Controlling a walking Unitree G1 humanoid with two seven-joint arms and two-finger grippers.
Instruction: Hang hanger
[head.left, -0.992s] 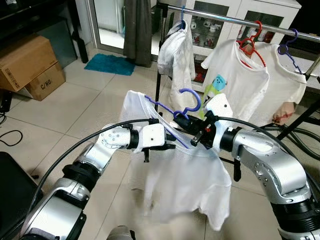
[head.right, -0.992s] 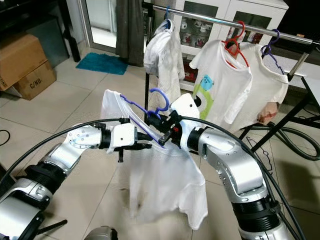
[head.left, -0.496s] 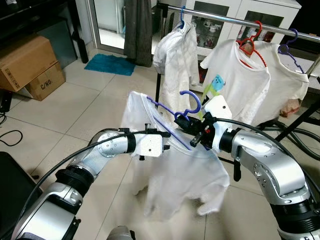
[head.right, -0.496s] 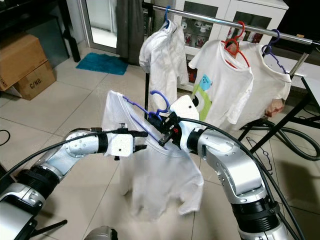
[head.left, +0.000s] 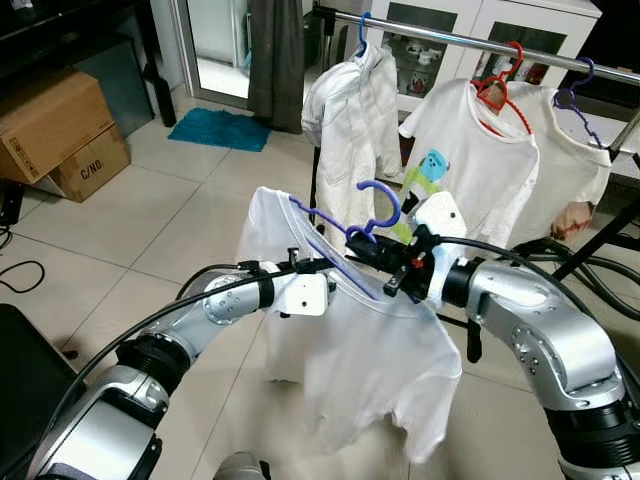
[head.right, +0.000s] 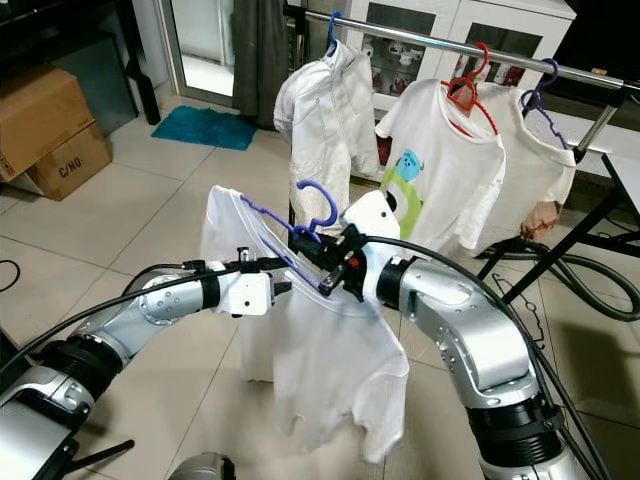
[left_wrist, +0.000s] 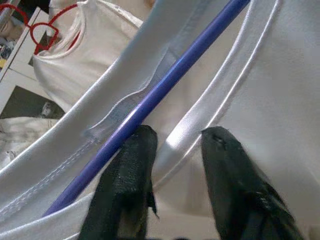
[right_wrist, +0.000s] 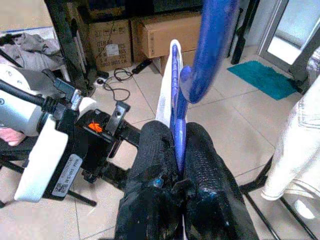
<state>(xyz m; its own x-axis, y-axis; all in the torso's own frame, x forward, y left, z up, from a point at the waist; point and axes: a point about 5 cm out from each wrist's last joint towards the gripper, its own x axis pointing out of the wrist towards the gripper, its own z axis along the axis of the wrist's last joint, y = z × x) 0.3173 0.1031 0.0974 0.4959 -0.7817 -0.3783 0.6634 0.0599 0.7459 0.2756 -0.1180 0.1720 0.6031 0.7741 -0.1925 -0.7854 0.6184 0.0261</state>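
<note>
A purple hanger (head.left: 383, 203) carries a white T-shirt (head.left: 370, 360) that hangs in front of me above the tiled floor. My right gripper (head.left: 372, 250) is shut on the hanger just below its hook; the right wrist view shows both pads (right_wrist: 155, 150) pinching the blue stem (right_wrist: 210, 45). From the left, my left gripper (head.left: 320, 266) reaches to the shirt's collar. It is open, its fingers (left_wrist: 132, 165) on either side of the collar seam, beside the hanger's bar (left_wrist: 165, 85). Beyond stands the metal clothes rail (head.left: 450, 38).
Three white garments hang on the rail: one on a blue hanger (head.left: 350, 110), one on a red hanger (head.left: 470, 150), one on a purple hanger (head.left: 575, 160). Cardboard boxes (head.left: 60, 130) and a teal mat (head.left: 222, 128) lie at the left. Hoses (head.left: 600, 270) trail at the right.
My left gripper stayed by the shirt's collar and moved only a little. The shirt swung, then settled straighter under the hanger. The right gripper kept its hold.
</note>
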